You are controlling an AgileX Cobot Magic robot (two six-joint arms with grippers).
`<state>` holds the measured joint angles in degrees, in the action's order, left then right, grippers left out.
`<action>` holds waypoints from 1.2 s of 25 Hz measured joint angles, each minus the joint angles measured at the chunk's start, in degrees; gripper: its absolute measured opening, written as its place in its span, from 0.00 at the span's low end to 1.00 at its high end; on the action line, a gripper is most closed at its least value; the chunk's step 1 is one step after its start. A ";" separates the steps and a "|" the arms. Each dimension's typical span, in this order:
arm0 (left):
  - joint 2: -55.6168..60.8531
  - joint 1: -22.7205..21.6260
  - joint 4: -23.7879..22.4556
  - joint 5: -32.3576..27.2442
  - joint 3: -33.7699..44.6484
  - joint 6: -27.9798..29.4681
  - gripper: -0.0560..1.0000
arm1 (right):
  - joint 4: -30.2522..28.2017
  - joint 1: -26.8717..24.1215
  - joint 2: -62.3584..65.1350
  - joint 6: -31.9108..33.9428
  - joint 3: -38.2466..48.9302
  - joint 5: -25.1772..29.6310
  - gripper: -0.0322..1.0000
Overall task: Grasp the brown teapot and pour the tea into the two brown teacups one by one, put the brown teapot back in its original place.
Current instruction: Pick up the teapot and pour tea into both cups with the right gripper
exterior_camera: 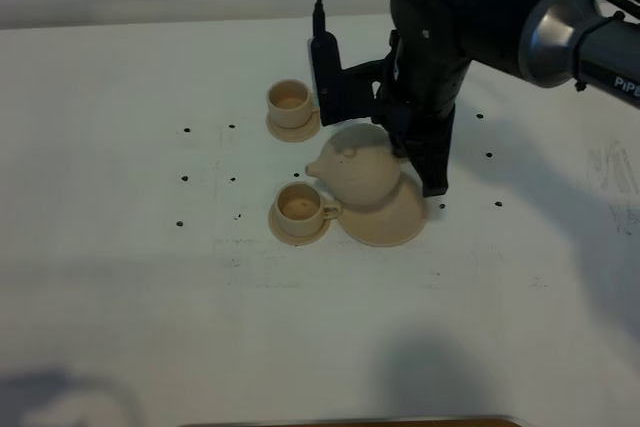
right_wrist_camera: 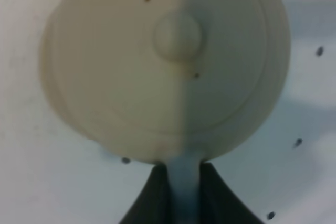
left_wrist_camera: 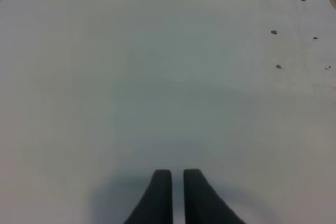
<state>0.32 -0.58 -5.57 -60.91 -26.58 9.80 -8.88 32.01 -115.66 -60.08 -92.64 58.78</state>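
Observation:
The brown teapot (exterior_camera: 358, 173) is at the table's middle, over its wide round saucer (exterior_camera: 390, 224); I cannot tell whether it rests on the saucer or hangs just above it. Its spout points left toward the cups. My right gripper (exterior_camera: 420, 169) reaches down from the right and is shut on the pot's loop handle (right_wrist_camera: 184, 179). The right wrist view shows the lid knob (right_wrist_camera: 177, 35) from above. One teacup (exterior_camera: 300, 206) stands on its saucer just left of the pot, the other teacup (exterior_camera: 291, 101) behind it. My left gripper (left_wrist_camera: 177, 195) is shut and empty over bare table.
Small black dots (exterior_camera: 232, 180) mark the white table around the cups and pot. The right arm's dark body (exterior_camera: 470, 17) looms over the back right. A brown strip (exterior_camera: 350, 421) runs along the front edge.

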 joint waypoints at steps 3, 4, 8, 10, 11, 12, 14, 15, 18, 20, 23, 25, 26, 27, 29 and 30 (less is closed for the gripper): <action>0.00 0.00 0.00 0.00 0.00 0.00 0.16 | -0.86 0.49 0.00 1.08 0.00 -0.89 0.11; 0.00 0.00 0.00 0.00 0.00 0.00 0.16 | -1.20 0.55 0.00 1.51 0.00 -1.03 0.11; 0.00 0.00 0.00 0.00 0.00 0.00 0.16 | -2.85 1.15 0.00 3.51 0.00 -1.09 0.11; 0.00 0.00 0.00 0.00 0.00 0.00 0.16 | -3.66 1.32 0.00 4.60 0.00 -1.15 0.11; 0.00 0.00 0.00 0.00 0.00 0.00 0.16 | -3.91 1.56 0.00 5.08 0.00 -1.15 0.11; 0.00 0.00 0.00 0.00 0.00 0.00 0.16 | -4.34 1.63 0.00 5.56 0.00 -1.15 0.11; 0.00 0.00 0.00 0.00 0.00 0.00 0.16 | -4.90 1.87 0.00 6.04 0.00 -1.15 0.11; 0.00 0.00 0.00 0.00 0.00 0.00 0.16 | -5.07 2.00 0.00 6.29 0.00 -1.15 0.11; 0.00 0.00 0.00 0.00 0.00 0.00 0.16 | -6.13 2.36 0.00 7.90 0.00 -1.22 0.11; 0.00 0.00 0.00 0.00 0.00 0.00 0.16 | -6.50 2.56 0.00 8.70 0.00 -1.29 0.11; 0.00 0.00 0.00 0.00 0.00 0.00 0.16 | -6.62 2.86 0.00 9.24 0.00 -1.34 0.11; 0.00 0.00 0.00 0.00 0.00 0.00 0.16 | -6.56 3.01 0.00 10.06 0.00 -1.34 0.11; 0.00 0.00 0.00 0.00 0.00 0.00 0.16 | -6.49 3.01 0.00 10.40 0.00 -1.34 0.11; 0.00 0.00 0.00 0.00 0.00 0.00 0.16 | -6.42 3.01 0.00 10.52 0.00 -1.34 0.11; 0.00 0.00 0.00 0.00 0.00 0.00 0.16 | -6.37 3.01 0.00 11.23 0.00 -1.41 0.11; 0.00 0.00 0.00 0.00 0.00 0.00 0.16 | -6.37 3.01 0.00 11.54 0.00 -1.62 0.11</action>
<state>0.32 -0.58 -5.57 -60.91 -26.58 9.80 -15.24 35.03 -115.66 -48.53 -92.64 57.16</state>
